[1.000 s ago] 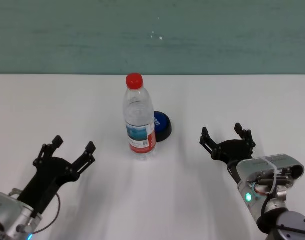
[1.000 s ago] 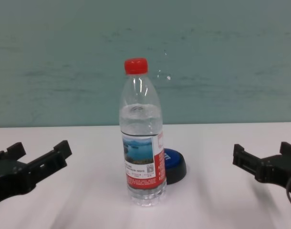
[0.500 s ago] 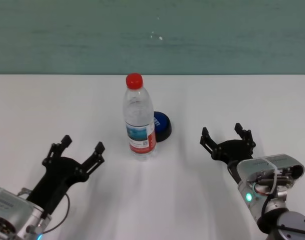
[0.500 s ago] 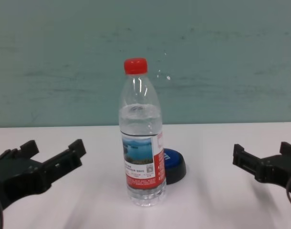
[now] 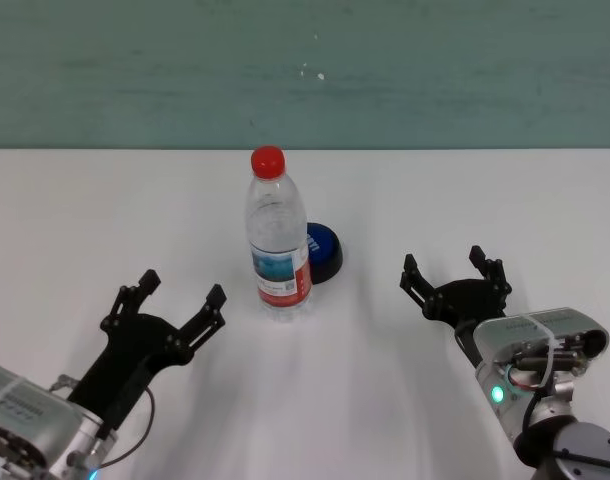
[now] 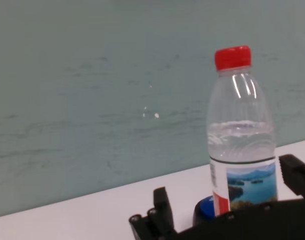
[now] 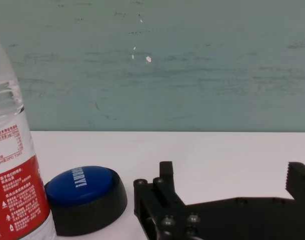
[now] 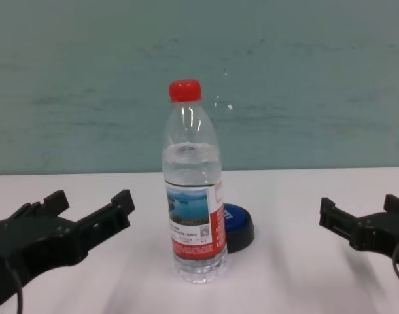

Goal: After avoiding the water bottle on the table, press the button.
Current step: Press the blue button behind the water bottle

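Observation:
The water bottle [image 5: 278, 238] stands upright mid-table, with a red cap and a landscape label; it also shows in the chest view [image 8: 192, 190], the left wrist view [image 6: 241, 140] and the right wrist view [image 7: 12, 185]. The blue button [image 5: 323, 252] on its black base sits just behind and to the right of the bottle, partly hidden by it [image 8: 239, 226], [image 7: 85, 197], [image 6: 204, 214]. My left gripper [image 5: 177, 296] [image 8: 89, 203] is open and empty, low and to the left of the bottle. My right gripper [image 5: 453, 274] is open and empty, to the right of the button [image 8: 363, 210].
The white table [image 5: 435, 200] stretches wide around the bottle. A teal wall [image 5: 305, 70] runs along its far edge.
My left gripper has moved to the right, closer to the bottle. The right arm, the bottle and the button have not moved.

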{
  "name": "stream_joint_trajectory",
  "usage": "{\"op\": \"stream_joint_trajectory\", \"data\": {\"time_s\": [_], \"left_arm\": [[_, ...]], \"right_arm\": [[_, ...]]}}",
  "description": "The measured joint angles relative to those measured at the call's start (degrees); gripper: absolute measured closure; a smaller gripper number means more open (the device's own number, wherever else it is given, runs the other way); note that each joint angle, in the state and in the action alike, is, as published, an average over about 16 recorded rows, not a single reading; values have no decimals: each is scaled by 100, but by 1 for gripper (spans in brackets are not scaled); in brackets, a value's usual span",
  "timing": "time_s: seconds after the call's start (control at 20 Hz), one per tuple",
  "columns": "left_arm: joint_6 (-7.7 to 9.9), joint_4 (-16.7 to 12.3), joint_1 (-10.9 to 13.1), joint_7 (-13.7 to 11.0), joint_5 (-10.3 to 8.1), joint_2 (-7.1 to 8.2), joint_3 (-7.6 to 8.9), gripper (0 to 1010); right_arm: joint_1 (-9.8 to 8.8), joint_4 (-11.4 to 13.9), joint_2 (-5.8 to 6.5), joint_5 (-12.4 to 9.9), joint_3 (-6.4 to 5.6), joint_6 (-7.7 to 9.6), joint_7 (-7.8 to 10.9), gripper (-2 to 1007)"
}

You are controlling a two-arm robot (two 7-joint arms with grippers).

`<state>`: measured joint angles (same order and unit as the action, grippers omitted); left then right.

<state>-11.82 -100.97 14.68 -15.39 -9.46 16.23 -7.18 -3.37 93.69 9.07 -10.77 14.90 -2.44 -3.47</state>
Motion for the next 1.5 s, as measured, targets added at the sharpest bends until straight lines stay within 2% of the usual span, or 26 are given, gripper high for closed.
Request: {"op": "stream_joint_trajectory", "data": {"time_s": [0.7, 1.5], "left_arm": [[-48, 109, -72, 64, 226, -47, -159, 0], [-103, 493, -364, 251, 593, -243, -279, 0]], "right_arm": [[0, 0, 0, 0, 0, 0, 0, 1], [0, 0, 0, 0, 0, 0, 0, 1]]}}
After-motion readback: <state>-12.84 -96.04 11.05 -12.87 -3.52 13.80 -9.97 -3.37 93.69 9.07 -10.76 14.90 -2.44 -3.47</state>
